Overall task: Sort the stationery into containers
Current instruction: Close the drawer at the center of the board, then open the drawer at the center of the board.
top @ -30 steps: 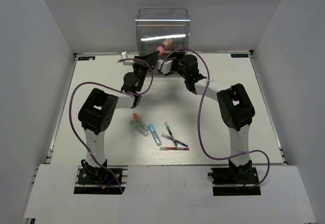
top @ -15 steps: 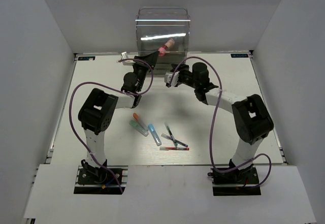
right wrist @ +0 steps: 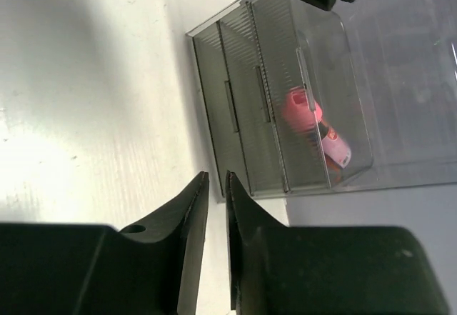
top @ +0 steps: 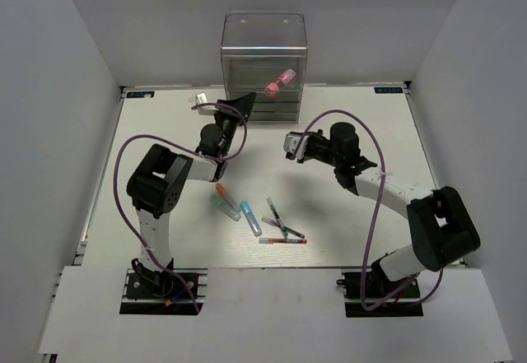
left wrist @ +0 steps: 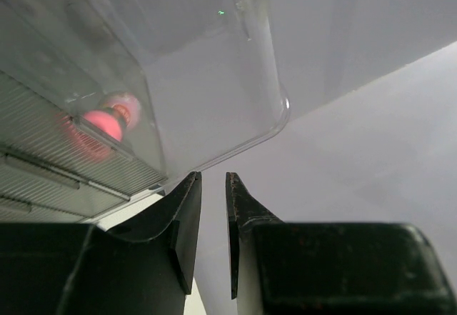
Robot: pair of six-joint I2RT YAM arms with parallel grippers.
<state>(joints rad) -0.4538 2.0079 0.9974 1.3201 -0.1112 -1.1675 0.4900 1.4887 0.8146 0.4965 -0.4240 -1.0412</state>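
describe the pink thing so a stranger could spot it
Find the clear drawer box at the table's far edge. A chunky pink-and-red piece lies tilted inside. It alone is in the box; the slimmer pens and markers lie loose on the table.

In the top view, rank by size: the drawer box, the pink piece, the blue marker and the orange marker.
Drawer box, by far.
Blue marker and pink piece: too close to rank.
Orange marker, shortest.

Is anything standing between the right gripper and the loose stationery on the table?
Nothing visible. Only bare table lies between the right gripper and the loose stationery; the left gripper is away by the drawer box.
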